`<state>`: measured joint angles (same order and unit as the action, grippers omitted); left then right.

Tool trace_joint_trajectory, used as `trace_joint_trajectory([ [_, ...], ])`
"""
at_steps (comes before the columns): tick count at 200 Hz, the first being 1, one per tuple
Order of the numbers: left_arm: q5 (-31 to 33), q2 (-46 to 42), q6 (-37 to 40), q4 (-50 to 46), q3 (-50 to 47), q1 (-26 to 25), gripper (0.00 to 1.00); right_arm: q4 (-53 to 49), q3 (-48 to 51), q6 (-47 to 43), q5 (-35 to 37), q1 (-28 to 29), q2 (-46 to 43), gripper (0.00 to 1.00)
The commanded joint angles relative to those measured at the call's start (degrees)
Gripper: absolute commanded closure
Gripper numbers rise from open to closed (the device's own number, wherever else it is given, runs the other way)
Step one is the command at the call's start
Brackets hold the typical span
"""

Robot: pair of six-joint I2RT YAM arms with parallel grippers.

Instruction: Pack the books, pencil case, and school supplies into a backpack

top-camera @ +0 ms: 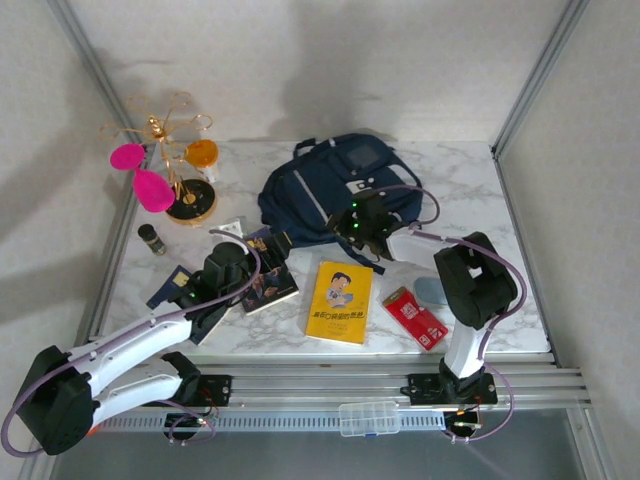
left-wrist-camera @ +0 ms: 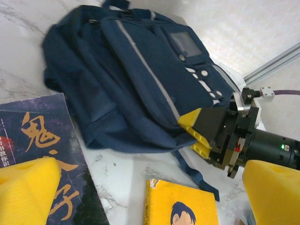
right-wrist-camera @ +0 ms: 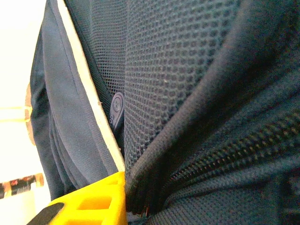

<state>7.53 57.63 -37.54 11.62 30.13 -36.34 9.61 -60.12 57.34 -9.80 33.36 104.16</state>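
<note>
Status: backpack [top-camera: 330, 185] lying flat, rear-centre of table [top-camera: 470, 190]; fabric fold at its near edge being pinched by right gripper [left-wrist-camera: 190, 133], jaws nearly closed; left gripper [left-wrist-camera: 150, 187] being held wide open, empty, near navy book [left-wrist-camera: 42, 140]. Risk: thin fold being lost on lift, or whole backpack being dragged onto yellow book [top-camera: 339, 300].

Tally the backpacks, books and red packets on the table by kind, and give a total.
Backpack: 1
Books: 3 (yellow book, two dark navy books)
Red packet: 1
Total: 5
</note>
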Motion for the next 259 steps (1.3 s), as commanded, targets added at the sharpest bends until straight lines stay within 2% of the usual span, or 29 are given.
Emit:
trace_joint_trajectory([
  [1, 1.1, 0.8, 0.9, -2.5, 3.0, -0.4, 0.01, 4.6, -3.2, 1.2, 1.6, 2.9, -1.7, 0.69],
  [34, -0.4, 3.2, 1.9, -4.6, 5.7, -0.4, 0.01, -0.2, 1.0, 0.1, 3.7, 2.8, -9.8, 0.39],
  [60, -2.7, 4.4, 0.1, -5.9, 7.2, -0.7, 0.01, -5.7, 5.2, -1.6, 3.0, -1.0, -16.1, 0.24],
  [74, -4.3, 5.1, -0.9, -5.1, 7.2, -1.2, 0.01, -8.1, 7.2, -1.8, -1.5, -5.6, -17.4, 0.19],
  [109, -4.9, 7.5, -5.4, -2.5, 6.6, -4.4, 0.01, -7.7, 11.2, -2.3, -7.0, -14.3, -18.4, 0.1],
  [138, -3.4, 11.0, -7.2, 1.0, 5.7, -8.5, 0.01, -7.2, 10.8, -0.9, -9.2, -16.1, -13.8, 0.07],
  [175, -1.4, 16.3, -7.1, 5.4, 6.4, -12.1, 0.01, 0.0, 12.5, 4.4, -9.8, -16.1, -9.2, 0.07],
  [193, -0.7, 19.1, -7.8, 5.3, 7.3, -12.2, 0.01, 3.3, 11.1, 5.6, -12.0, -16.0, -5.8, 0.13],
  [211, 0.6, 21.2, -8.6, 4.8, 7.6, -12.2, 0.01, 3.7, 8.9, 4.9, -9.4, -15.8, -3.7, 0.17],
  [259, 0.1, 28.7, -6.0, 6.0, 10.7, -9.6, 0.01, 10.0, 9.7, 5.5, -8.7, -16.8, -2.7, 0.56],
])
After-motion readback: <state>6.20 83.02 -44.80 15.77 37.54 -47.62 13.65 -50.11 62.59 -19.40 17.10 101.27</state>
